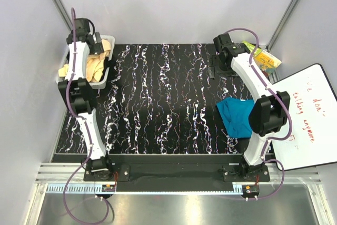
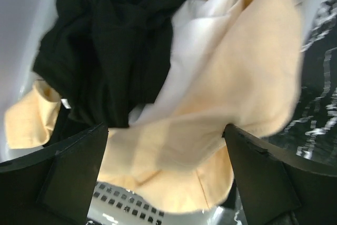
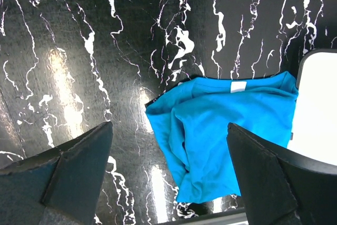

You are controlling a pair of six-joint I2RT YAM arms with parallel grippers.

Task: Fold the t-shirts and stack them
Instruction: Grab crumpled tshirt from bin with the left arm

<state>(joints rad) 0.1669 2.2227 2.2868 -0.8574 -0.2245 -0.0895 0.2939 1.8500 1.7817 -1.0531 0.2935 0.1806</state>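
Peach-yellow cloth t-shirt [image 1: 95, 67] and teal-blue cloth t-shirt [image 1: 237, 115], well apart.
Peach shirt lies crumpled beside black cloth [image 2: 105, 51] in the pale plastic bin [image 1: 109, 39], far left; left gripper [image 2: 166, 127] is spread wide over it, gripping nothing. Teal shirt lies rumpled at right on the black marbled table [image 1: 158, 93]; right gripper [image 3: 169, 125] hangs wide apart above, empty.

1. The blue t-shirt [image 1: 237, 117] lies on the black table [image 1: 158, 104]. Left of the shirt, the table top is wide and bare.
2. Right of the shirt, a whiteboard [image 1: 310, 114] sits right up against it and blocks that side.
3. Behind the shirt, the right arm [image 1: 251, 75] leans over the table.
4. Far left of the shirt, a bin [image 1: 107, 75] is stuffed with a peach t-shirt [image 1: 96, 67] and black cloth [image 2: 105, 51].
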